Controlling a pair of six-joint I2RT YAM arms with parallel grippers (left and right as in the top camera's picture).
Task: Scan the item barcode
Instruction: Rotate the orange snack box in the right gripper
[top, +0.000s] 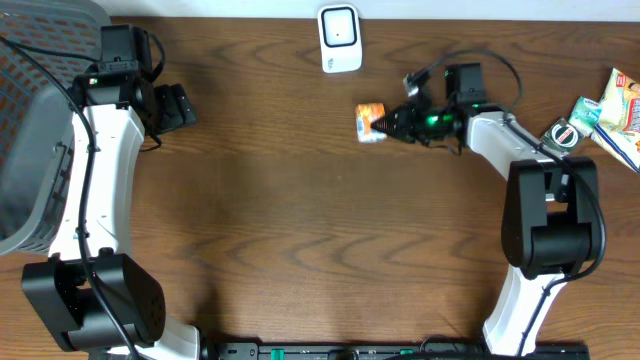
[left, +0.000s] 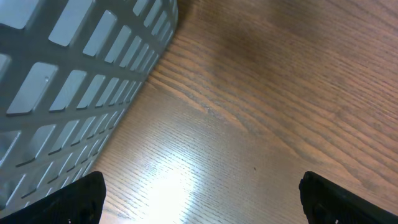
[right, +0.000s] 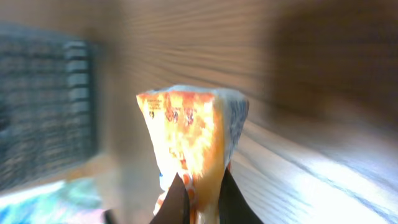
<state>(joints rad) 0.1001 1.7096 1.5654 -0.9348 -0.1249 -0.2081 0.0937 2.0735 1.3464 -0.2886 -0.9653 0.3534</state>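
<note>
At counter (top: 300, 220) centre-right, my right pincer (top: 386, 124) clamped on narrow end of orange packet (top: 370, 123), short of scanner (top: 339, 40); left pincer (top: 183, 106) apart, idle; I fear thin grip lets packet pivot or slip, hiding barcode.

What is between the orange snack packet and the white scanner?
Nothing, only bare brown table between the packet and scanner, seen from overhead.

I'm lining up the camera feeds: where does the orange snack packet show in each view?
Overhead: orange snack packet upper centre-right, below-right of the white scanner, pinched by the right gripper.
Left wrist: not in it.
Right wrist: orange snack packet mid-frame, held at its lower end.
Shared landmark: the brown wood-grain table.
</note>
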